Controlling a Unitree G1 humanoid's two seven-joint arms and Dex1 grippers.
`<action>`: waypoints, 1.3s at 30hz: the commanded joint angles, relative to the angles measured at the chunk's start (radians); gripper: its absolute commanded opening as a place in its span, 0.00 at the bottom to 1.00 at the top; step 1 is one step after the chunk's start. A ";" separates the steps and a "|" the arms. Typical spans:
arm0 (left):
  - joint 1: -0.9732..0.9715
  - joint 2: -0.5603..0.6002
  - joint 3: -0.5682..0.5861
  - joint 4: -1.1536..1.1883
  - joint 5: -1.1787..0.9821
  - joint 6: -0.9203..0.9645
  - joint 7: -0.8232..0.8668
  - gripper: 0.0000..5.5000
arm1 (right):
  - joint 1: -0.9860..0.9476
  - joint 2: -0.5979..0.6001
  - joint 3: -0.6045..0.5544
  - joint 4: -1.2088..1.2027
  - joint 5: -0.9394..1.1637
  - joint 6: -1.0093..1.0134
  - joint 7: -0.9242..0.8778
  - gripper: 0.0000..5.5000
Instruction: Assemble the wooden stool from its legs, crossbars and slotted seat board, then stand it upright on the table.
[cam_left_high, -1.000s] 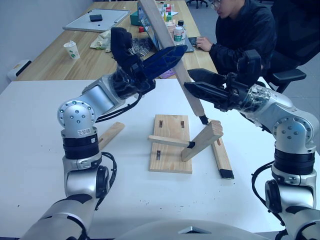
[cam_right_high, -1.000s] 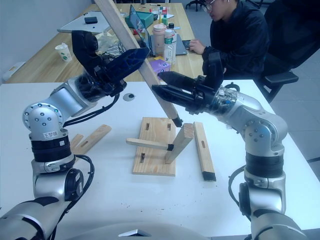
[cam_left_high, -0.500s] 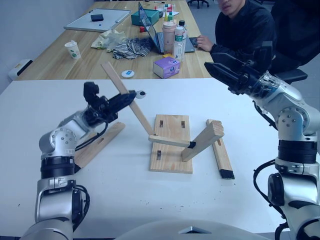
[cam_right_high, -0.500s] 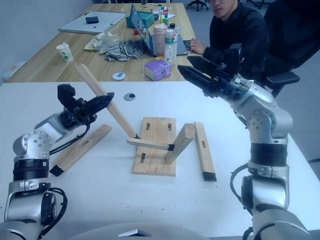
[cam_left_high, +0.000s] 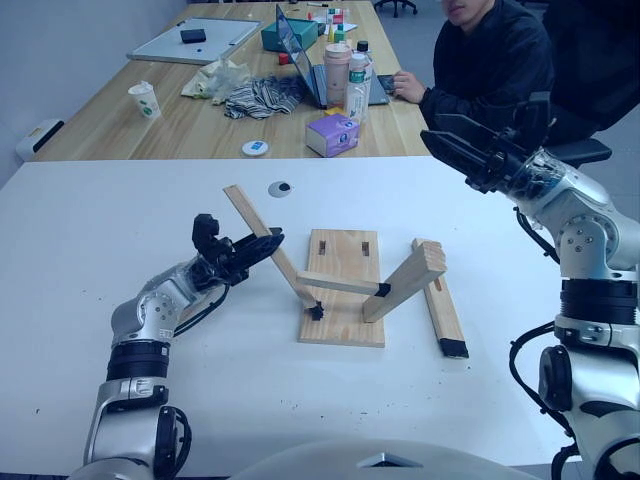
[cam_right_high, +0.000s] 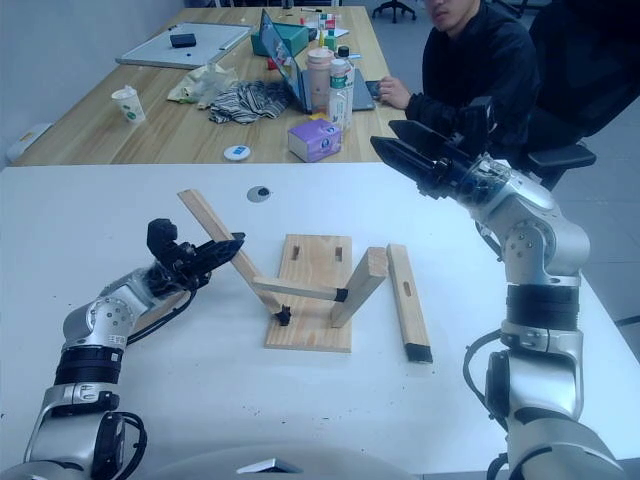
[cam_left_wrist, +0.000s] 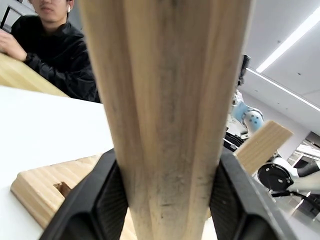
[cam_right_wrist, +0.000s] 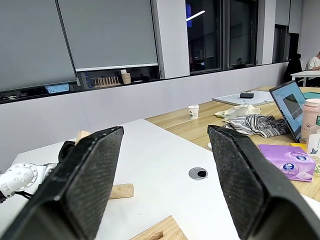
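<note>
Left gripper (cam_left_high: 256, 248) clamps a tilted leg (cam_left_high: 292, 279), tip on seat board (cam_left_high: 350, 316) by the crossbar (cam_left_high: 340, 283); right gripper (cam_left_high: 433, 126) (empty) gapes.

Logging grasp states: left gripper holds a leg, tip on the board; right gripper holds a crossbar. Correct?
No: the right gripper is open and empty, as the right wrist view shows. The left gripper does hold a leg, tip on the board.

In the left wrist view the leg (cam_left_wrist: 165, 100) runs off the edge at both ends and hides most of the seat board (cam_left_wrist: 45, 185), while from the head views whether its black tip (cam_left_high: 316, 312) is seated in the board is too small to tell.
</note>
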 joint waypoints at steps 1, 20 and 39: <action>0.035 0.054 -0.077 0.025 0.144 -0.110 -0.052 0.37 | 0.012 -0.005 -0.003 -0.023 -0.003 0.009 -0.001 0.56; -0.006 0.184 -0.207 0.017 0.276 -0.388 -0.111 0.37 | 0.075 0.023 0.017 -0.120 0.006 0.029 -0.046 0.56; -0.129 0.329 -0.436 0.038 0.485 -0.397 -0.154 0.37 | 0.124 0.050 0.032 -0.180 0.010 0.022 -0.082 0.56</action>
